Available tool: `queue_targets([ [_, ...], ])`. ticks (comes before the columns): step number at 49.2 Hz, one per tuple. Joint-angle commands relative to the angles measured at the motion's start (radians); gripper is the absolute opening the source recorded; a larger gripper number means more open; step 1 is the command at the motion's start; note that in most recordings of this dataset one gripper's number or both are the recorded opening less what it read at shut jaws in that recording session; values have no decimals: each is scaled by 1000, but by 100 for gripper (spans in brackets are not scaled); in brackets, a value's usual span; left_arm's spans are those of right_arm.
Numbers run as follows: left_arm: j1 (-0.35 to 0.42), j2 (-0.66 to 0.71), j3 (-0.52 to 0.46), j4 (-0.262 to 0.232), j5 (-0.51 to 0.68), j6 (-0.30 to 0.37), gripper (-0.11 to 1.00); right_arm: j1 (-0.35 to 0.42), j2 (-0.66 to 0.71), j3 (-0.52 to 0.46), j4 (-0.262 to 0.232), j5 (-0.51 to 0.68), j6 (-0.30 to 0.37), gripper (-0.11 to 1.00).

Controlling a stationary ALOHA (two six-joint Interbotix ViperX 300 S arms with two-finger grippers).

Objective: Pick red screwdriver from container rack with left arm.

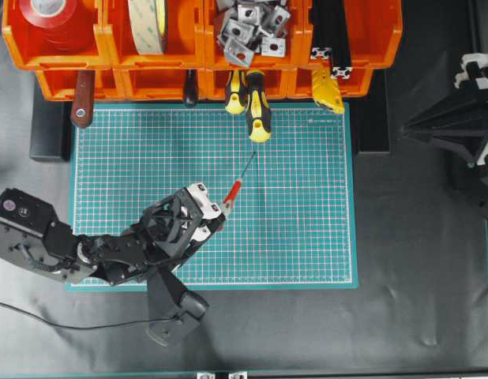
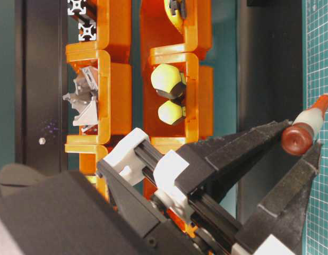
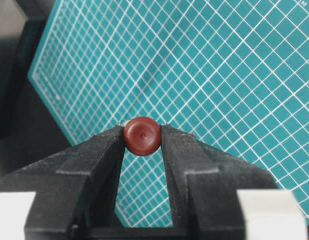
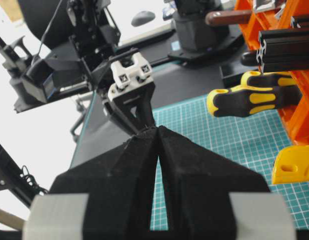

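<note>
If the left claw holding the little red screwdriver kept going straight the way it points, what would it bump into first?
Probably the yellow-and-black screwdriver sticking out of the container rack. The left claw points up the green mat toward it, red screwdriver tip leading. Height is unclear, so it might pass above.

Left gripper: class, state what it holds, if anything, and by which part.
The left gripper holds the red screwdriver, clamped at the rounded red end cap of its handle.
</note>
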Motion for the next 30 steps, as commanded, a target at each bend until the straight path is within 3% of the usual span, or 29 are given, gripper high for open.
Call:
queue_targets([
  [1,-2,-14,-23,3,-11,-5,26,-2,8,-31,2,2,2,0],
  [8,-2,-17,-15,3,-14,-40,30,0,8,-31,3,2,2,0],
  [16,5,-21,15,3,-54,-127,75,-2,9,-29,3,2,2,0],
  [20,5,-25,34,3,-74,-184,89,0,9,-31,3,2,2,0],
  [30,3,-35,60,3,-80,-291,86,0,11,-29,3,2,2,0],
])
